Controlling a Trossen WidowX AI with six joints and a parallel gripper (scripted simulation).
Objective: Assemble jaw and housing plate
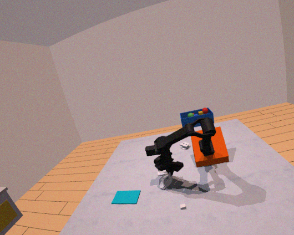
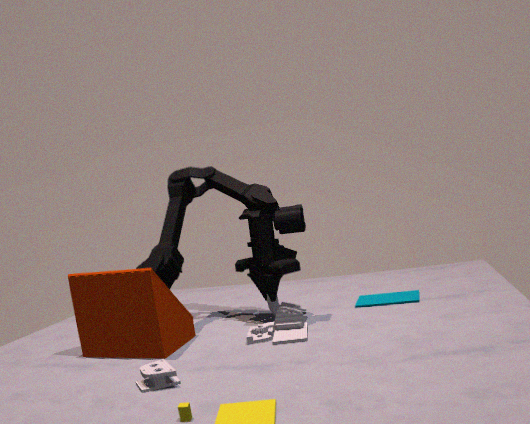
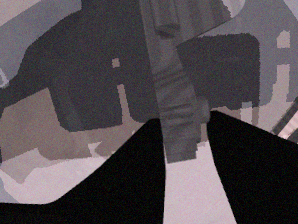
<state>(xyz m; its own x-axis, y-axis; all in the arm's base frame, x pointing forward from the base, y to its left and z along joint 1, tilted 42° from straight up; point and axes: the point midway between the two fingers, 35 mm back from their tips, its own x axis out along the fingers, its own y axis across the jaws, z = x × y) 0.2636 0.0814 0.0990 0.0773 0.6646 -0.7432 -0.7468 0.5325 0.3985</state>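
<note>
My gripper (image 1: 170, 173) (image 2: 271, 299) (image 3: 184, 125) is shut on a grey ridged jaw (image 1: 166, 182) (image 2: 274, 306) (image 3: 172, 100). In the wrist view the jaw runs between the two black fingertips, its blocky end at their level. The jaw hangs low over the table; whether it touches it cannot be told. Close by in the exterior view lie a white flat slab (image 2: 290, 335) and a white part with raised details (image 2: 259, 334). A white piece with two holes (image 1: 184, 145) (image 2: 158, 369) sits further off, over a lower plate. The pins and gear mesh cannot be made out.
An orange wedge block (image 1: 221, 144) (image 2: 115, 315) stands beside the arm. A cyan plate (image 1: 126, 197) (image 2: 389, 298), a small white block (image 1: 182, 206), a yellow plate (image 2: 248, 412) and a small yellow block (image 2: 184, 412) lie around. A blue bin (image 1: 194, 122) holds several toys.
</note>
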